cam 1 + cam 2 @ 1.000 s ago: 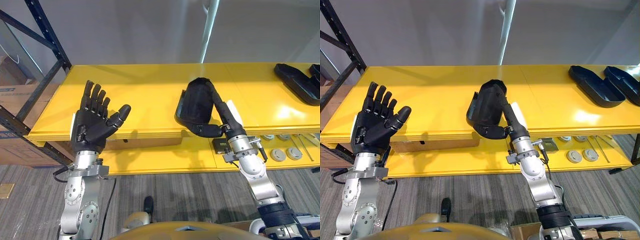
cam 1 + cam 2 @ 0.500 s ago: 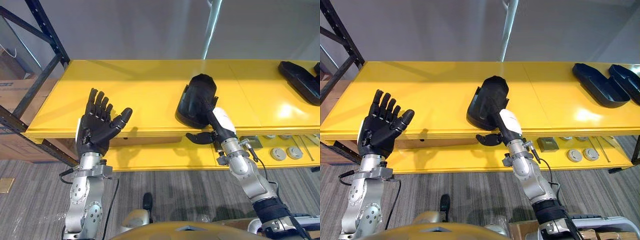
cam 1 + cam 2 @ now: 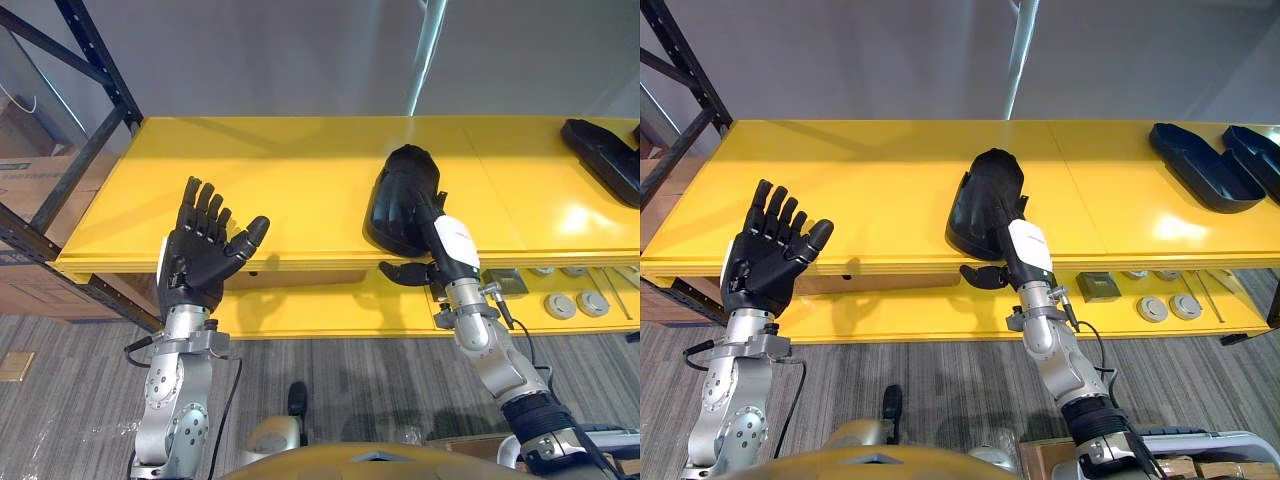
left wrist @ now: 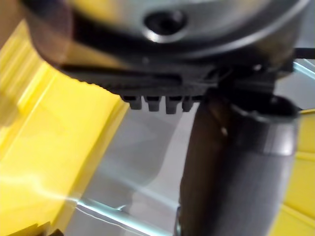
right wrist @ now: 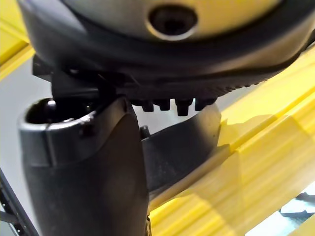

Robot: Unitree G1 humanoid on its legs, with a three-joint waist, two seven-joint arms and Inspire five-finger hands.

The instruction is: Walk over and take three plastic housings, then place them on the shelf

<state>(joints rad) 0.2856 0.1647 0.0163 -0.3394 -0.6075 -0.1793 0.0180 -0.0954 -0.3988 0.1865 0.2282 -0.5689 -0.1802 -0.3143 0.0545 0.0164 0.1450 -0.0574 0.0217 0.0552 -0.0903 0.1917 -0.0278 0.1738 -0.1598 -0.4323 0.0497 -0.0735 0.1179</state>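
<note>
One black plastic housing [image 3: 385, 205] lies on the yellow top shelf [image 3: 280, 190], near its front edge. My right hand [image 3: 452, 245] reaches up from below and rests its straight fingers along the housing's right side. Its thumb [image 3: 400, 272] hangs apart, below the shelf's front edge, so the hand is open. The right wrist view shows the same housing [image 5: 182, 152] past the thumb. My left hand [image 3: 205, 255] is held up in front of the shelf's left part, palm towards me, fingers spread, holding nothing.
Two more black housings [image 3: 1195, 170] [image 3: 1252, 158] lie at the top shelf's far right. The lower yellow shelf [image 3: 330, 305] carries round grey parts [image 3: 560, 305] and a small dark box [image 3: 507, 283]. A black rack upright [image 3: 100, 80] and cardboard boxes [image 3: 20, 290] stand at left.
The right hand held the housing tilted in its grip; the housing now lies flat on the shelf, the thumb has come off, and the fingers lie straight on it. The left hand stayed raised.
</note>
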